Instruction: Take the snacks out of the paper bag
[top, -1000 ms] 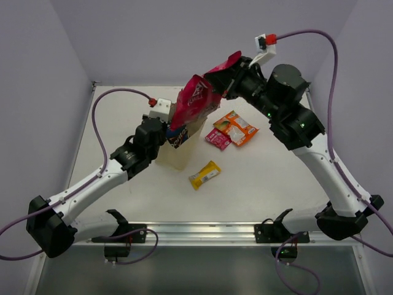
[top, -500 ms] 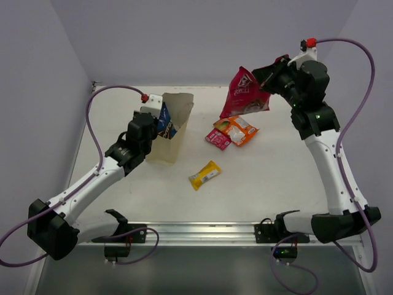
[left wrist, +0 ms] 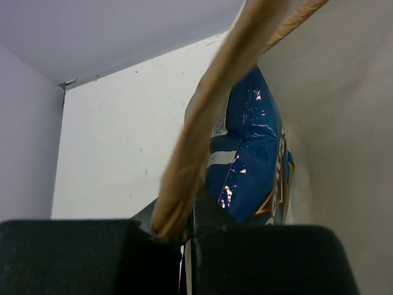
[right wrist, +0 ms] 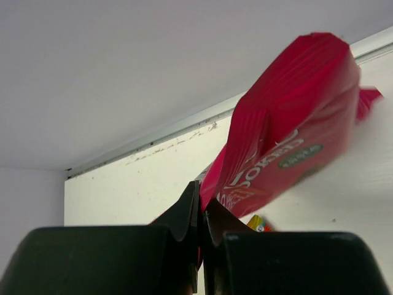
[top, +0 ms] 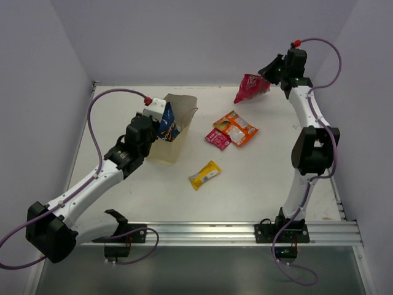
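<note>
The tan paper bag (top: 177, 138) stands left of centre, its mouth open. My left gripper (top: 157, 120) is shut on the paper bag's rim (left wrist: 212, 104). A blue-and-white snack bag (top: 167, 123) sticks up inside, just beyond the pinched rim (left wrist: 249, 160). My right gripper (top: 269, 75) is raised at the back right, shut on the edge of the large red snack bag (top: 250, 87), which hangs above the table (right wrist: 288, 117). On the table lie the orange packet (top: 236, 127), the small magenta packet (top: 217, 139) and the yellow bar (top: 204, 174).
Pale walls close in the white table (top: 264, 178) at the back and on both sides. A metal rail (top: 202, 232) runs along the near edge. Purple cables loop from both wrists.
The right arm has swung down and away to the back right, carrying the red bag away from the paper bag. The left gripper keeps its hold on the rim.
</note>
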You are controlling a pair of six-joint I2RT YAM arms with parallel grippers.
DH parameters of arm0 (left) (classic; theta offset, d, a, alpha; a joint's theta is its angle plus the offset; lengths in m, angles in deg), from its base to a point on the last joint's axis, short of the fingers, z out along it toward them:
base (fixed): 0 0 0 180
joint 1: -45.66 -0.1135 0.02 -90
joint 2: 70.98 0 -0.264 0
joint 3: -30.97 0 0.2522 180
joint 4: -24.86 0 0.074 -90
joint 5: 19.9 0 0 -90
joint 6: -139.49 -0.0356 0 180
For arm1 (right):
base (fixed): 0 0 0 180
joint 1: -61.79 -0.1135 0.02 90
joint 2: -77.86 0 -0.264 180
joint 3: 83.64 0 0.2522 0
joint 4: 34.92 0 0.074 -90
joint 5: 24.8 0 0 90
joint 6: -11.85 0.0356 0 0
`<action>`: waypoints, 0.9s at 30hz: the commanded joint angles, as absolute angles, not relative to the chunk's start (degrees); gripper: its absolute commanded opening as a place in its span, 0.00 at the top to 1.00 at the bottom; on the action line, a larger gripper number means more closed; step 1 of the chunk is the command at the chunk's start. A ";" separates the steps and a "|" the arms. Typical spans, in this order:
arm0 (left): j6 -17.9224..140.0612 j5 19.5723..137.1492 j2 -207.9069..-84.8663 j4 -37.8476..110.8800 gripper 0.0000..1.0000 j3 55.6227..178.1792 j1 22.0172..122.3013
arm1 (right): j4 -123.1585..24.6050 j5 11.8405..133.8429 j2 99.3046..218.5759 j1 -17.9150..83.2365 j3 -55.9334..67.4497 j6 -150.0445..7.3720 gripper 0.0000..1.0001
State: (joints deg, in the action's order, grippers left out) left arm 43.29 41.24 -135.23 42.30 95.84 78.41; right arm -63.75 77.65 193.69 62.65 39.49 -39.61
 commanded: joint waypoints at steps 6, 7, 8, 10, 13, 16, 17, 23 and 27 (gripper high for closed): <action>41.84 44.26 -135.93 39.76 1.00 95.00 78.27 | -50.61 81.81 189.40 68.11 26.22 -35.97 0.99; 41.93 44.78 -135.93 39.85 1.00 95.01 78.18 | -51.22 82.16 189.22 68.38 21.84 -35.70 0.96; 41.93 45.05 -136.11 39.76 1.00 95.18 78.18 | -53.75 81.99 189.13 68.73 18.66 -35.35 0.93; 41.93 45.66 -136.19 40.02 1.00 95.18 78.18 | -56.23 82.69 189.13 68.99 15.93 -35.09 0.92; 41.84 46.80 -136.11 40.55 1.00 95.53 78.18 | -60.80 82.16 188.52 69.17 11.62 -34.03 0.68; 40.88 48.90 -135.49 41.34 1.00 96.06 78.27 | -63.18 79.45 183.62 69.00 6.79 -34.99 0.52; 40.35 49.35 -135.32 41.78 1.00 96.23 78.27 | -62.57 78.66 181.50 68.91 5.37 -35.78 0.50; 39.12 51.03 -134.52 43.10 1.00 97.64 78.36 | -67.83 69.16 163.05 62.41 2.63 -45.36 0.38; 38.77 51.82 -134.88 44.15 1.00 98.69 78.71 | -68.55 68.89 153.99 52.42 2.72 -46.95 0.34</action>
State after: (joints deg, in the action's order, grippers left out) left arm 40.26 50.05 -135.45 42.67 96.24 78.43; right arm -67.66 70.92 160.01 58.06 1.06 -43.13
